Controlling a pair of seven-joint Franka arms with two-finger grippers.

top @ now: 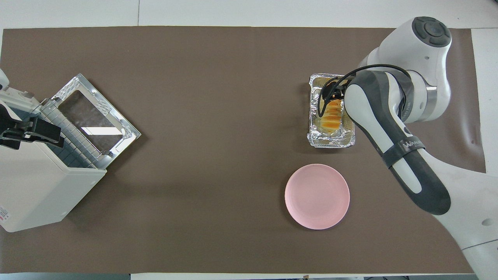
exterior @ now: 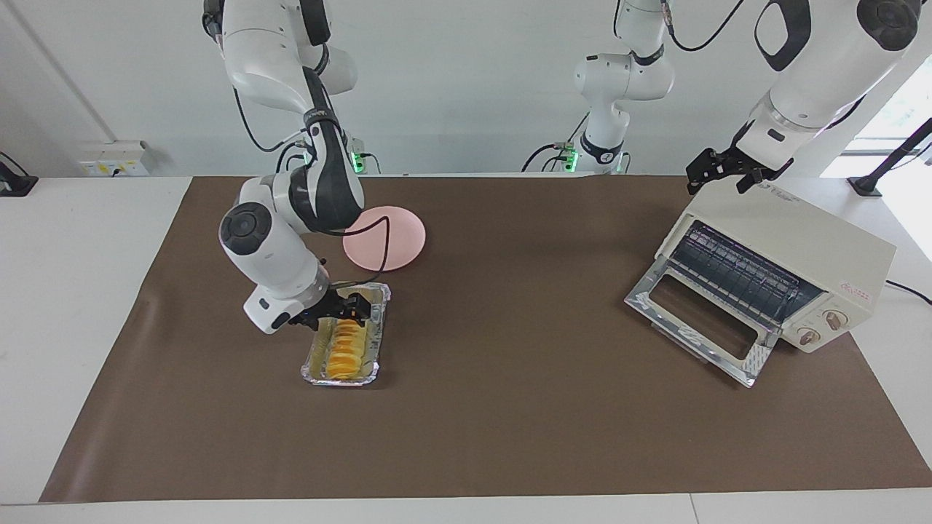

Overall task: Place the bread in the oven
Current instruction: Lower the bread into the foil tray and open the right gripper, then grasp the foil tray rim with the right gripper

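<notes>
While bread (exterior: pixel 344 351) lies in the foil tray (exterior: pixel 371 375), right gripper (exterior: pixel 348 308) hovers at its 12 o'clock end, jaws open; left gripper (exterior: pixel 724 173) waits over the oven (exterior: pixel 823 240), open.

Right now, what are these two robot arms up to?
They are meant to get the bread into the oven, whose door hangs open. The bread lies in a foil tray, with the right hand just over the tray's end farther from the robots, gripping nothing. The left hand waits above the oven.
</notes>
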